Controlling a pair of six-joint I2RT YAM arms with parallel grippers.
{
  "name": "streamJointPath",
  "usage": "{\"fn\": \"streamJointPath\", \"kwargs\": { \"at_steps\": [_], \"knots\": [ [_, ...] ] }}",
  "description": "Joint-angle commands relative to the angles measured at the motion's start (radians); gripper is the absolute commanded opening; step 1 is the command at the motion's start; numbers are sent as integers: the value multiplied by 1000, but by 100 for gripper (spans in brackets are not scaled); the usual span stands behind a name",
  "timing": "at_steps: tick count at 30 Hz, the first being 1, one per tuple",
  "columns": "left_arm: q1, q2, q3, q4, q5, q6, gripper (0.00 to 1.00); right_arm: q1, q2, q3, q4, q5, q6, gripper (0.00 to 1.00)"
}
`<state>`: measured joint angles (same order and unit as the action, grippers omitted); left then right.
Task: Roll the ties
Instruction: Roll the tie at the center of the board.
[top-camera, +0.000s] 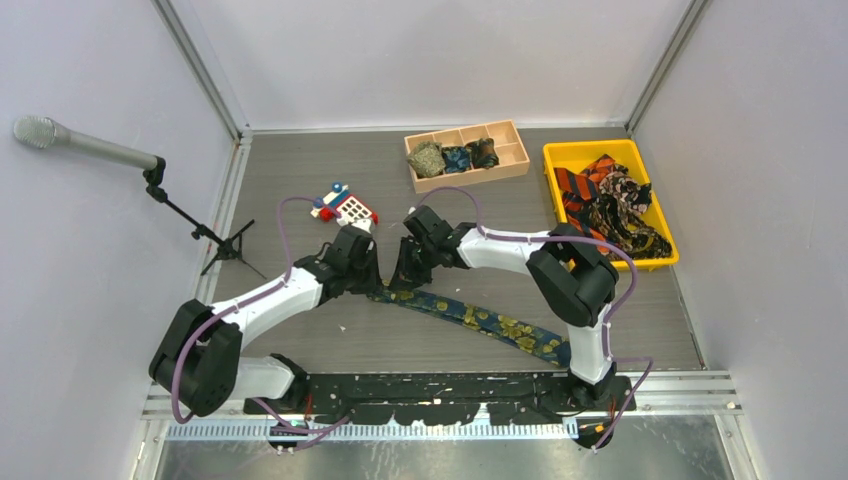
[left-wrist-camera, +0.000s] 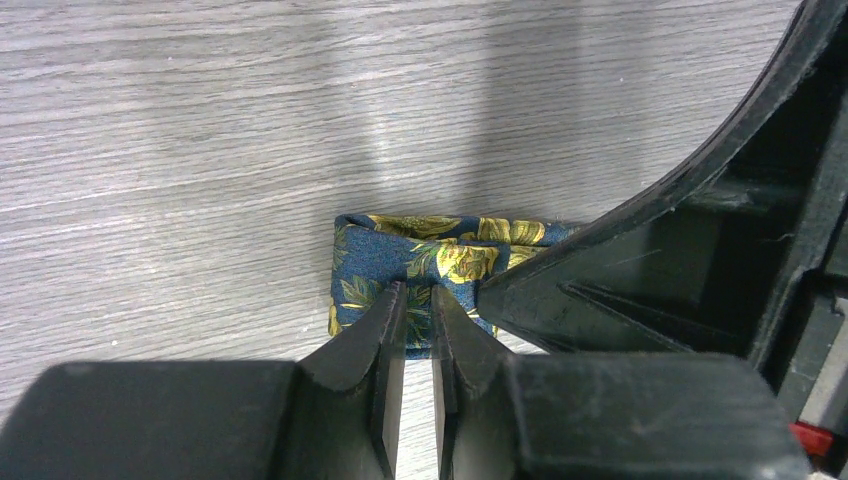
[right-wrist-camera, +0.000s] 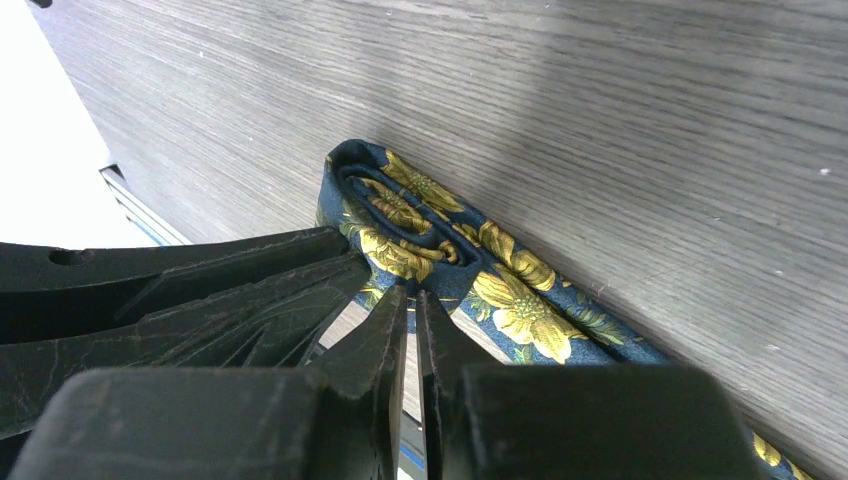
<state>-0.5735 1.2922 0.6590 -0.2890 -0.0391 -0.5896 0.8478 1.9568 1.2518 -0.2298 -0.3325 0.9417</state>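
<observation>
Bright even overhead light, soft shadows on the grey table (top-camera: 300, 170), pale glare band at upper centre of the left wrist view, blown-out white at the right wrist view's left edge, navy tie (right-wrist-camera: 500, 295) sharp, near left gripper (left-wrist-camera: 418, 295) dark, slightly soft

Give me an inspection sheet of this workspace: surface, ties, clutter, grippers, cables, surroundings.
Surface: grey wood-grain table.
Job's things: navy tie with one end coiled between the arms and the rest lying flat; three rolled ties in the wooden box; loose ties heaped in the yellow bin.
Clutter: toy phone beyond the left arm.
Grippers: left gripper and right gripper both nearly closed, apparently pinching the coiled end.
Cables: purple cable looping along each arm.
Surroundings: microphone on a stand at left; white walls.
</observation>
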Motion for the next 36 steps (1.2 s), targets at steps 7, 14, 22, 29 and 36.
{"fn": "streamJointPath", "kwargs": {
  "at_steps": [7, 14, 22, 29, 36],
  "knots": [
    [3, 5, -11, 16, 10, 7, 16, 18, -16, 19, 20, 5, 0, 14],
    [3, -23, 2, -9, 5, 13, 20, 17, 35, -17, 58, 0, 7, 14],
    [4, -87, 28, -82, -19, 54, 48, 15, 61, -44, 74, 0, 7, 14],
    [36, -171, 25, -152, -78, 93, 75, 14, 67, -52, 83, -3, 8, 14],
    [168, -235, -68, -84, 103, 65, 78, 13, 71, -63, 89, -5, 9, 14]
  ]
}}
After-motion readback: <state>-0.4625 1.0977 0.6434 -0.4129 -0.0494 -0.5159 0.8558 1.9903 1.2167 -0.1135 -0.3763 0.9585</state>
